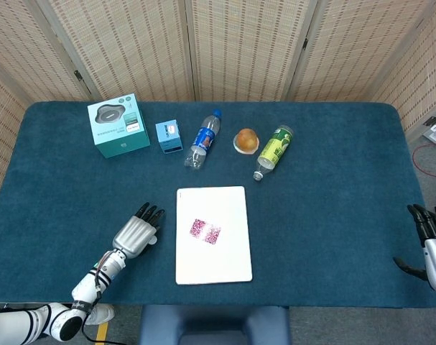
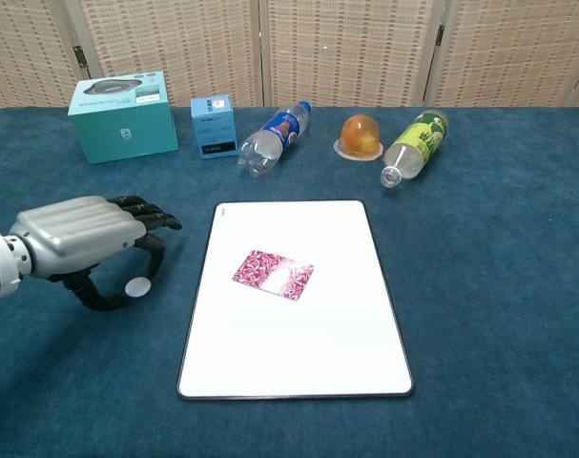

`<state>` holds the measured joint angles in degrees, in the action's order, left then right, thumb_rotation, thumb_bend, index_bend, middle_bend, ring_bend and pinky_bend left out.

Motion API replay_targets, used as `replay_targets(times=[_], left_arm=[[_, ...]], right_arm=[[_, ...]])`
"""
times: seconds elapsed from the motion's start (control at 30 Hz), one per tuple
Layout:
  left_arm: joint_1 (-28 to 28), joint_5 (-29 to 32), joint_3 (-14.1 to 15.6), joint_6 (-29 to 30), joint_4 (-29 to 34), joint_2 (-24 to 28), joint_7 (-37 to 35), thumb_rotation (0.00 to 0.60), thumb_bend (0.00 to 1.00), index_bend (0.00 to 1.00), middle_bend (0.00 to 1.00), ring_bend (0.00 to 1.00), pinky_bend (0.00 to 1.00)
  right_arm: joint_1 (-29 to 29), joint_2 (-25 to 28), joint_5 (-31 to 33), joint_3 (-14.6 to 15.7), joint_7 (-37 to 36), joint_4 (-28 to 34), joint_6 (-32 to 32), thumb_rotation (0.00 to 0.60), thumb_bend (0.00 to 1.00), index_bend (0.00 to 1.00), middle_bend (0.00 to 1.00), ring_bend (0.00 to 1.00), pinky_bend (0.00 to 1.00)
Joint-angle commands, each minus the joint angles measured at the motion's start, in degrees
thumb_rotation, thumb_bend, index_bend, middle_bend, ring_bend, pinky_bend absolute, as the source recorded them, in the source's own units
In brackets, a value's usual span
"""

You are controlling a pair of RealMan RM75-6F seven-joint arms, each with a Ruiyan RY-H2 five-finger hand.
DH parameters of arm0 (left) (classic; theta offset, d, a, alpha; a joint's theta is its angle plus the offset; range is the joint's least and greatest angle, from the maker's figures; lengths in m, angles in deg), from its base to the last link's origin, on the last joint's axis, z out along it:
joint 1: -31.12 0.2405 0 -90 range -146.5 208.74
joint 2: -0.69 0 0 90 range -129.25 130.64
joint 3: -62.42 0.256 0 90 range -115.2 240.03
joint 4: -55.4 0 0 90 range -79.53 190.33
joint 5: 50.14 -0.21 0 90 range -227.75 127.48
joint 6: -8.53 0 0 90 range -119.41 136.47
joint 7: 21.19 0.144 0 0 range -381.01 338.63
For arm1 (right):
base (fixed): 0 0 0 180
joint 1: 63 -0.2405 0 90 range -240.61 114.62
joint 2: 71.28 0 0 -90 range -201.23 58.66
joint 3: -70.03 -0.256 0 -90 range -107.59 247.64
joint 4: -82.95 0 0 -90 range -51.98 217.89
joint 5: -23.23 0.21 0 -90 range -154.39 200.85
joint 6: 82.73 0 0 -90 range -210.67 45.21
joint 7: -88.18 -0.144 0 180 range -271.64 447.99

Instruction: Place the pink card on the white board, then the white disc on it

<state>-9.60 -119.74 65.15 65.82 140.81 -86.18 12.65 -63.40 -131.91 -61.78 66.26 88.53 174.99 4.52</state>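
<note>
The pink patterned card (image 2: 273,274) lies flat near the middle of the white board (image 2: 299,353), also seen from the head as card (image 1: 205,231) on board (image 1: 218,205). A small white disc (image 2: 137,286) rests on the blue cloth just left of the board. My left hand (image 2: 79,239) hovers over it, thumb low beside the disc and fingers curved above it, with a gap showing. In the head view the left hand (image 1: 136,231) partly hides the disc. My right hand (image 1: 429,241) stays at the table's right edge, fingers apart, holding nothing.
Along the back stand a teal box (image 1: 118,127) and a small blue box (image 1: 169,135). A blue-label bottle (image 1: 203,139), an orange cup (image 1: 246,140) and a green bottle (image 1: 274,149) lie beside them. A folding screen closes off the far side.
</note>
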Motion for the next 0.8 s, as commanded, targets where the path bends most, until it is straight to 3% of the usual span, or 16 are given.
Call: replay_targets(times=[0.03,0.8], left_arm=[[0.15,0.07,-0.22,-0.24,-0.18,-0.11,-0.06,0.600,0.36,0.46,0.11,0.07,0.00],[1.05,-1.72,-1.73,-1.07,-1.14,-0.22,-1.67,0.600,0.40,0.54,0.13,0.08,0.00]], right_arm=[[0.01,-0.01,-0.02,0.01,0.04,0.02,0.03,0.600,0.11,0.02,0.12,0.12,0.02],[0.18,0.15,-0.05,0.12,0.70,0.76,0.24,0.600,0.10,0.02,0.12,0.12,0.02]])
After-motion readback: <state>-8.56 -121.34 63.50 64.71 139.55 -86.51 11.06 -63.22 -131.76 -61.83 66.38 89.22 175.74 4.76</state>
